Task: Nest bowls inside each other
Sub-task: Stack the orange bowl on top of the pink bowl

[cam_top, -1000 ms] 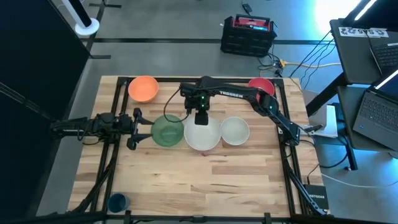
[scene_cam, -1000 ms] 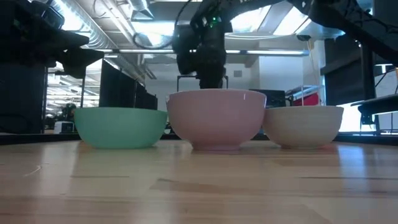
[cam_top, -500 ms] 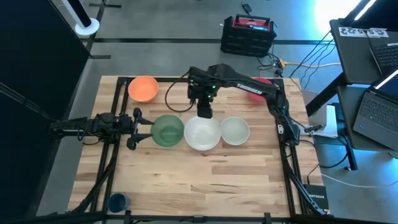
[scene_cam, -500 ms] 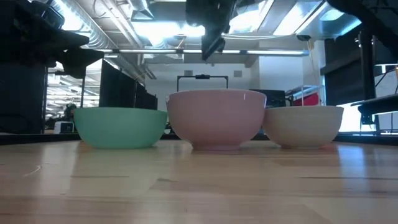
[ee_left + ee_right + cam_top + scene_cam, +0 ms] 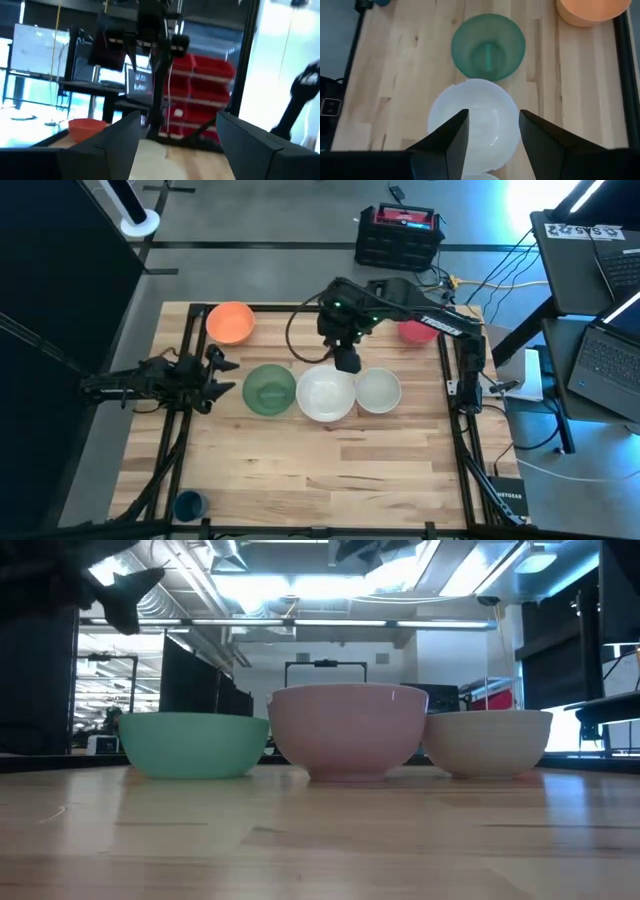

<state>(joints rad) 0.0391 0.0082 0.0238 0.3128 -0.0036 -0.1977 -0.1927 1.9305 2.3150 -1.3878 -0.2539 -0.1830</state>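
Nearby, blue cup (image 5: pixel 188 505) at table (image 5: pixel 320 470) corner, well apart from bowls (image 5: pixel 325 392).

I am raising my right tool (image 5: pixel 346 361) clear of the large white bowl (image 5: pixel 326 393); my left tool (image 5: pixel 215 372) is lifting and turning.

counter (image 5: pixel 320 470) lying centre frame | red-black case (image 5: pixel 398 235) sitting top centre | laptops (image 5: pixel 605 355) resting right edge | blue cup (image 5: pixel 188 505) standing lower left
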